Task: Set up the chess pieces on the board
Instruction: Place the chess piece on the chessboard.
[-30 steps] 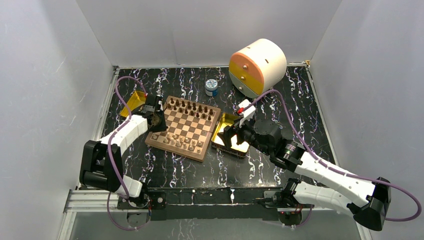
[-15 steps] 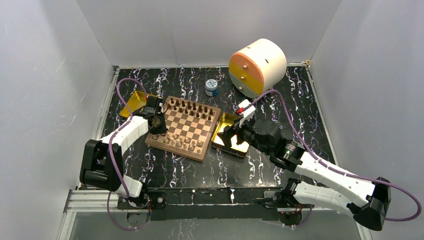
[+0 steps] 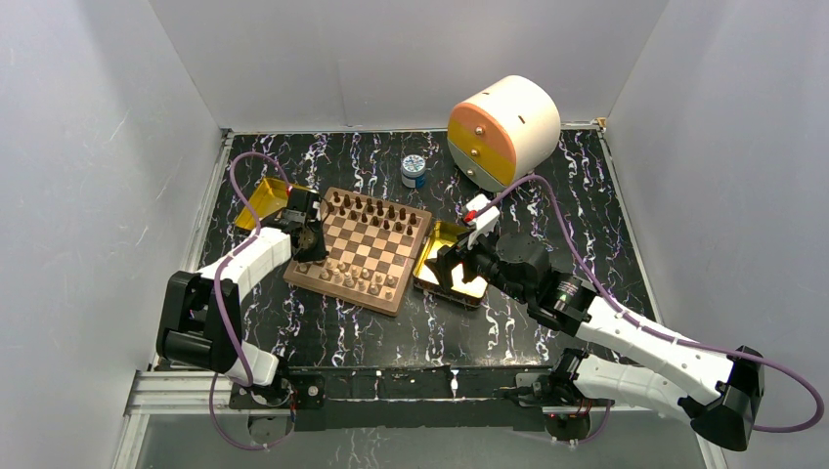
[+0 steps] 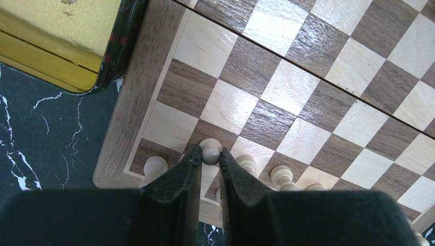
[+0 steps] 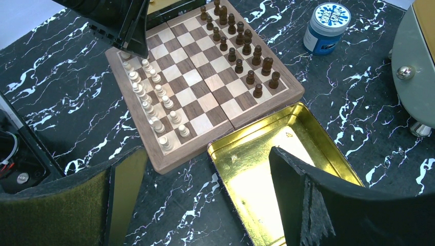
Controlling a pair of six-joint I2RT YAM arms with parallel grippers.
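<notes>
The left gripper pinches an upright pale pawn at the lower-left corner of the board; the right gripper hangs spread wide, well away.

No words or numbers can be read. The small blue jar, ahead of the right gripper, has lid print too blurred to read.

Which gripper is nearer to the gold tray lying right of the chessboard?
Right. The right gripper hangs open directly over the gold tray. The left gripper is across the board, at its left edge, shut on a pale piece.
</notes>
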